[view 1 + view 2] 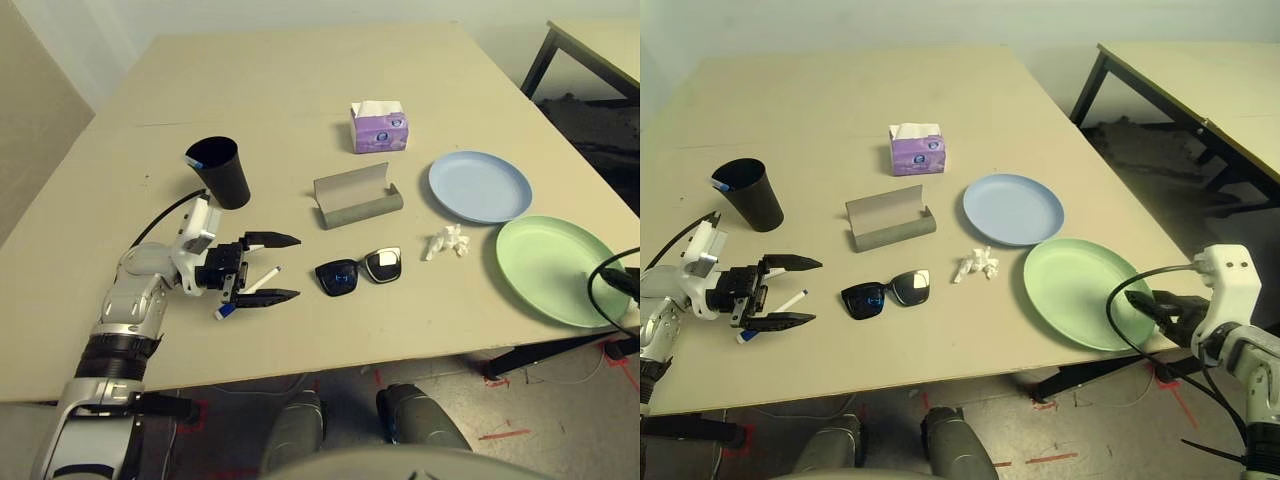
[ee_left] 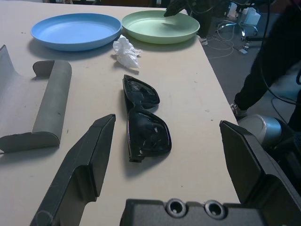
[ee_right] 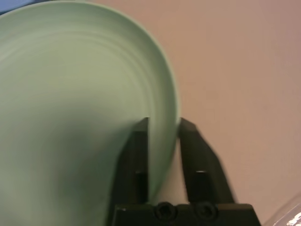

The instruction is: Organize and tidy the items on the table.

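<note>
Green plate point(image 3: 84, 94) rim between right claw point(image 3: 162, 123) fingers

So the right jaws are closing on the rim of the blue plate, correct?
Not quite. The right gripper has its jaws closing on the rim of the green plate, not the blue plate, which lies untouched farther in. The right wrist view shows it.

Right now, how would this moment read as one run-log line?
right gripper: closing on green plate rim | left gripper: open, over marker | sunglasses: untouched | phase: grasping plate
</note>
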